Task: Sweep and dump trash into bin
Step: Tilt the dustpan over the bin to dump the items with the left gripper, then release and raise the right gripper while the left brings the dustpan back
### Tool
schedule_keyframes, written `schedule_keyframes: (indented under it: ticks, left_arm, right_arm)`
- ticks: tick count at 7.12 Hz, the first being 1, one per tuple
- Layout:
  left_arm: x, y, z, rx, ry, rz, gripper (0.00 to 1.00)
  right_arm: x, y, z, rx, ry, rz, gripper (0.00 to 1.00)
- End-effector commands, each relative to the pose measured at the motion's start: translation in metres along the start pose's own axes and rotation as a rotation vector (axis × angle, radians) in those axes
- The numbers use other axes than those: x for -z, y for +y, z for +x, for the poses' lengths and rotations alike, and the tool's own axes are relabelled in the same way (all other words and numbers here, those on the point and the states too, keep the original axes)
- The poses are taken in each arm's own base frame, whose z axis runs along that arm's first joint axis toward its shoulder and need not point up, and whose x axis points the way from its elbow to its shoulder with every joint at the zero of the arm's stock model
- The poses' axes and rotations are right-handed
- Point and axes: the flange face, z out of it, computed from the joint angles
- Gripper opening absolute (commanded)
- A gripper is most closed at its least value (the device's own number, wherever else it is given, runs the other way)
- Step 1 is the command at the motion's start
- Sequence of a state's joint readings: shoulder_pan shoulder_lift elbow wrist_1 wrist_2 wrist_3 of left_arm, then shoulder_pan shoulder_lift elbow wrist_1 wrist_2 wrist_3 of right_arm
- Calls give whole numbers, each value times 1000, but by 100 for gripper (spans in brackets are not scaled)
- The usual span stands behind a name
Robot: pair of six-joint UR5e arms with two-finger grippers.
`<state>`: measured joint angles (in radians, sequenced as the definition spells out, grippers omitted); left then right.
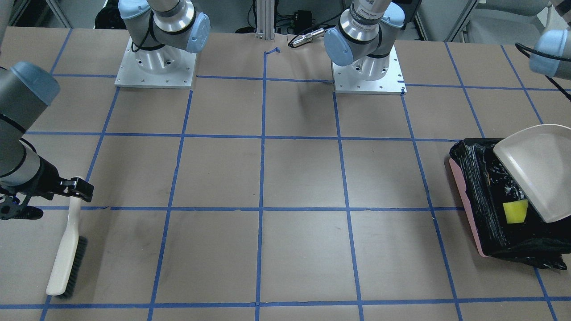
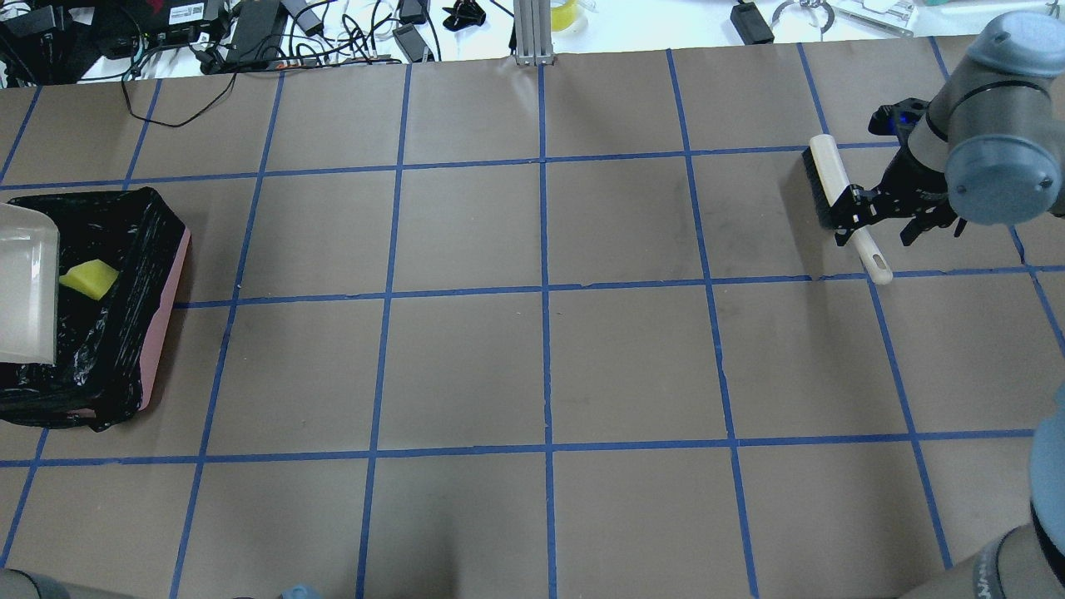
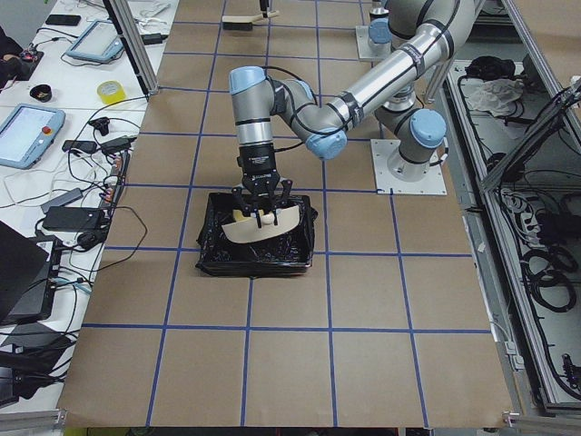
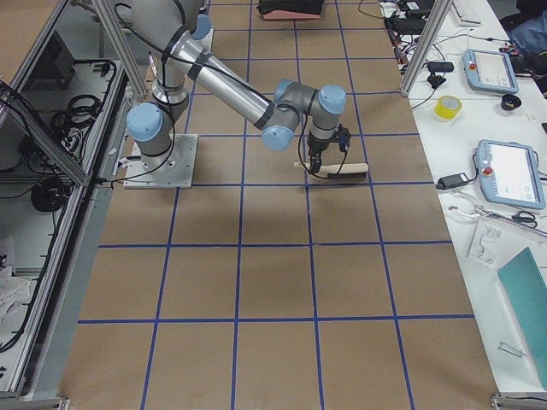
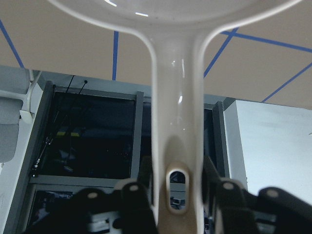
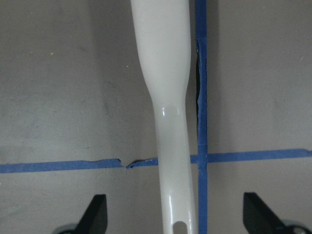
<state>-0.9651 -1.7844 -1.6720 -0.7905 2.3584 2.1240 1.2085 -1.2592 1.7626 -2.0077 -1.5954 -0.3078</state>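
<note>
The bin [image 1: 466,209] [image 2: 166,333] is pink with a black bag liner and stands at the table's left end. A yellow sponge [image 1: 515,211] [image 2: 87,279], a piece of the trash, lies inside it. My left gripper [image 5: 178,190] [image 3: 259,195] is shut on the handle of the beige dustpan [image 1: 539,169] [image 2: 25,291], which hangs tilted over the bin. At the far right, the beige brush [image 1: 67,258] [image 2: 832,179] [image 6: 168,97] lies on the table. My right gripper [image 6: 178,217] [image 2: 878,223] is open, its fingers wide apart on either side of the brush handle and not touching it.
Brown paper with a blue tape grid [image 2: 545,291] covers the table. The two arm bases [image 1: 156,67] [image 1: 368,71] stand at the robot's edge. Cables and devices [image 2: 250,33] lie beyond the far edge.
</note>
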Motion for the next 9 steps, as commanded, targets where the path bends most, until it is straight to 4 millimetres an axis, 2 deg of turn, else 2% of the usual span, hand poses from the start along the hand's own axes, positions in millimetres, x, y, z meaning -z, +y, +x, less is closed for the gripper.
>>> schedule_keyframes:
  ticks: [1, 2, 3, 5, 6, 7, 8, 9]
  left_arm:
    - [16, 11, -3, 14, -101, 94, 0]
    - [37, 23, -4, -31, -116, 188, 0]
    - [47, 23, -4, -40, -157, 296, 0]
    - [61, -2, -10, -57, -236, 484, 0]
    - [57, -21, -15, -76, -229, 570, 0]
    - [65, -44, -23, -52, -257, 691, 0]
    - [65, -68, -26, -74, -229, 808, 0]
    - [74, -94, -33, -52, -214, 900, 0]
  right_arm:
    - [82, 19, -4, -76, -13, -37, 100]
    - [124, 30, -8, -137, -14, -32, 100]
    - [153, 43, -19, -207, -21, -25, 100]
    - [185, 69, -83, -219, 11, 8, 100]
    - [191, 80, -112, -202, 6, 2, 100]
    - [188, 89, -145, -179, 5, -20, 100]
    - [182, 94, -169, -168, 11, -33, 100]
    - [177, 95, -179, -150, 16, -46, 100]
